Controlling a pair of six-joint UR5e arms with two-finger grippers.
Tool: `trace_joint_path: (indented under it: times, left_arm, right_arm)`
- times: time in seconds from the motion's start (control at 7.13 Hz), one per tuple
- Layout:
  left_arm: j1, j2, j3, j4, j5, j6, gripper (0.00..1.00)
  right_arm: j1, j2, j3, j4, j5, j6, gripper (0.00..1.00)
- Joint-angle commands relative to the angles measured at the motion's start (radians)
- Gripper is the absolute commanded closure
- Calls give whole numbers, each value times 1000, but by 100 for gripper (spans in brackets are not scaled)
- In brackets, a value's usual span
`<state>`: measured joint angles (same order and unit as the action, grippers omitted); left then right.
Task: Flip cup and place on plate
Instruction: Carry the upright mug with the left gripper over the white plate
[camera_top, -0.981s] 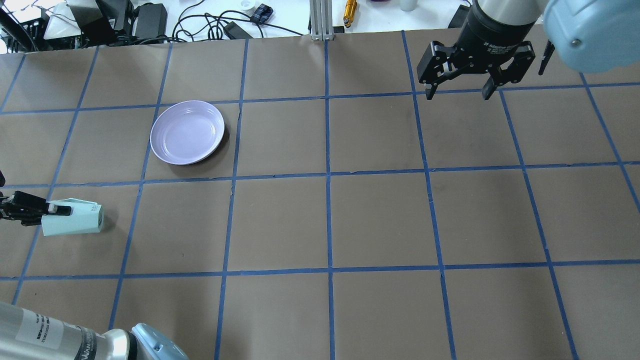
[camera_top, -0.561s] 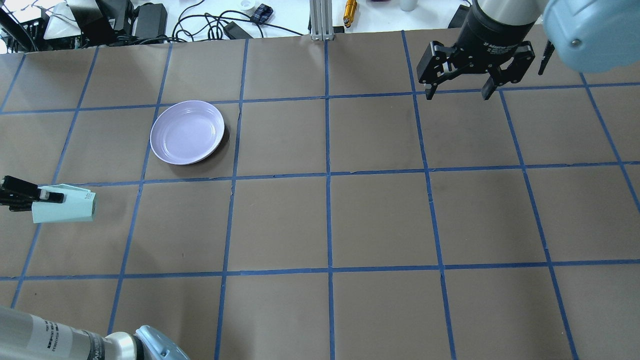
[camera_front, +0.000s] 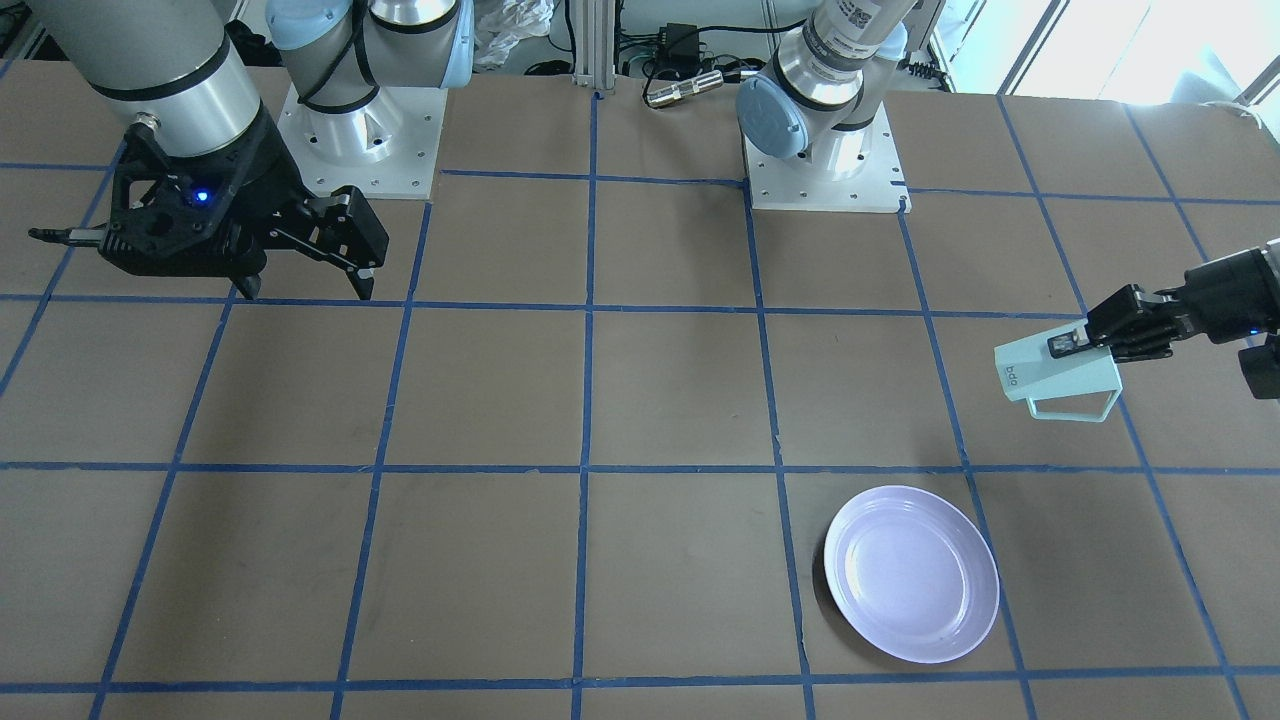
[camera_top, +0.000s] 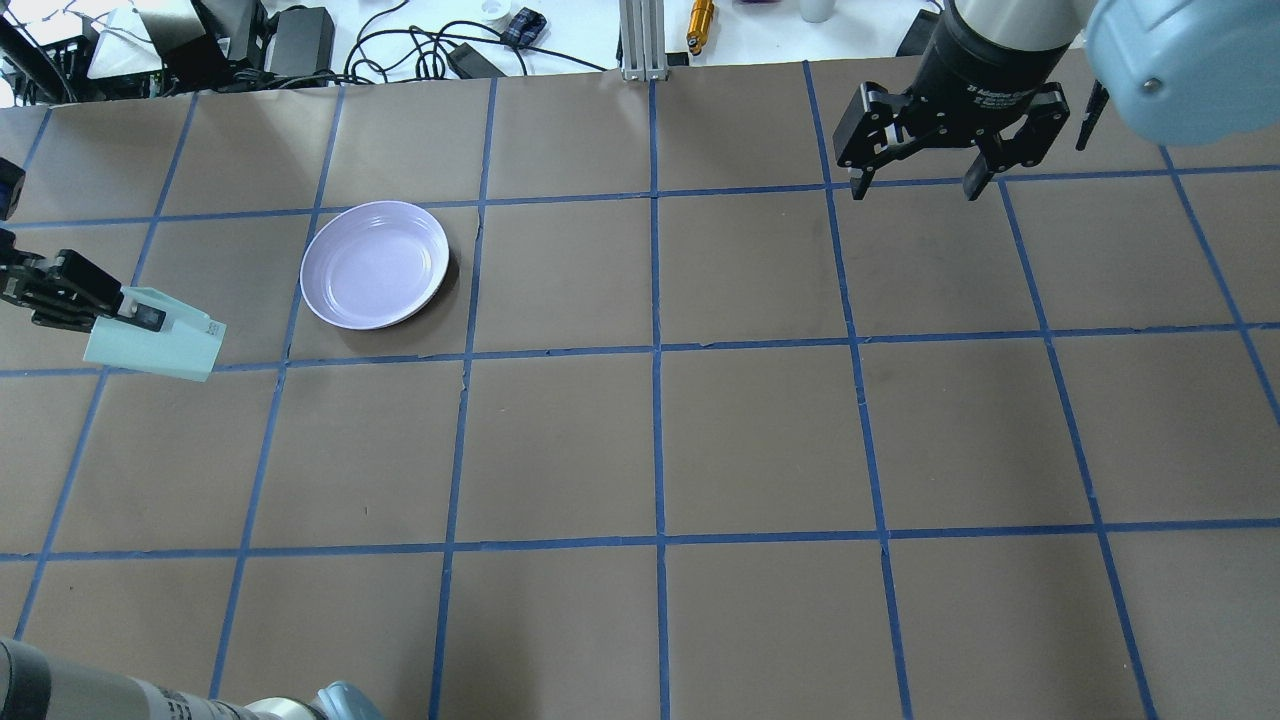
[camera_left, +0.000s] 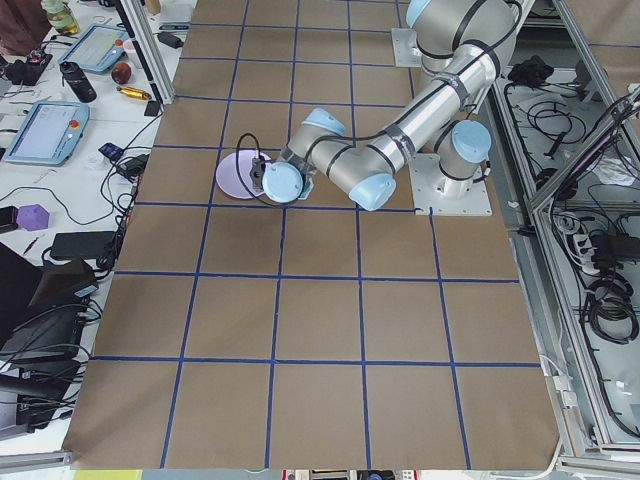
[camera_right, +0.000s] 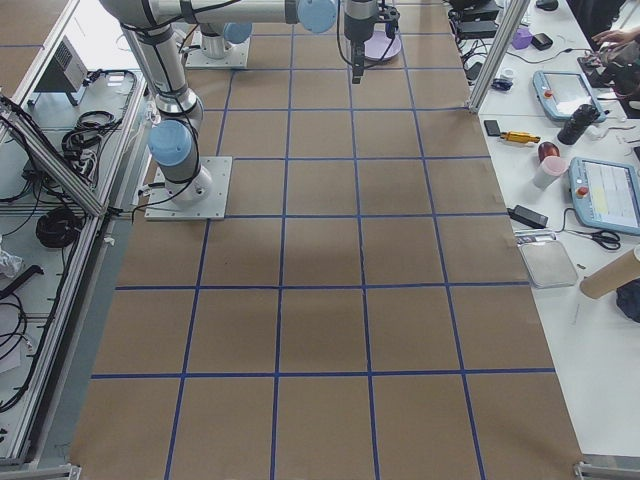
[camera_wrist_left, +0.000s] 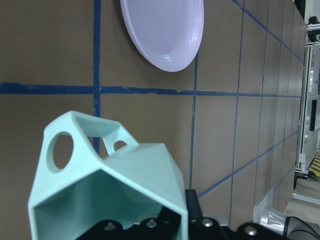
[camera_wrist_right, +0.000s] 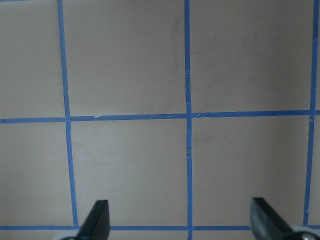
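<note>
The mint-green faceted cup (camera_top: 155, 346) hangs on its side in the air at the table's left edge, base toward the plate, its lettering showing. My left gripper (camera_top: 125, 314) is shut on its rim wall. It also shows in the front view (camera_front: 1060, 372) with my left gripper (camera_front: 1075, 342), handle down, and in the left wrist view (camera_wrist_left: 107, 187). The lavender plate (camera_top: 375, 264) lies empty a short way right and beyond the cup; it also shows in the front view (camera_front: 911, 573) and the wrist view (camera_wrist_left: 165, 31). My right gripper (camera_top: 912, 180) is open and empty, far right.
Brown paper with a blue tape grid covers the table (camera_top: 660, 440). Cables, power bricks and small tools lie beyond the far edge (camera_top: 400, 40). An aluminium post (camera_top: 640, 40) stands at the back middle. The arm bases (camera_front: 825, 150) are bolted at the robot's side.
My left gripper has carried the cup away from the robot, toward the plate's row, and turned it slightly. The right arm has not moved.
</note>
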<state>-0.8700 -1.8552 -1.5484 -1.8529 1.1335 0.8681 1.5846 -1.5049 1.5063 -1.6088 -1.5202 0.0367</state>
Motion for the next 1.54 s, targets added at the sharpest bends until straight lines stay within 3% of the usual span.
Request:
trace_joint_path:
  times: [0.0, 0.28, 0.84, 1.4]
  left_arm:
    - [-171, 18, 5, 155, 109, -160, 100]
    - [-291, -10, 5, 297, 208, -224, 100]
    - [-415, -45, 1, 403, 319, -222, 100]
    - [-443, -100, -10, 486, 321, -213, 100]
  right_arm:
    - [0, 0, 0, 0, 0, 0, 0]
    - [0, 0, 0, 0, 0, 0, 0]
    - [0, 0, 0, 0, 0, 0, 0]
    - [0, 0, 0, 0, -2, -1, 0]
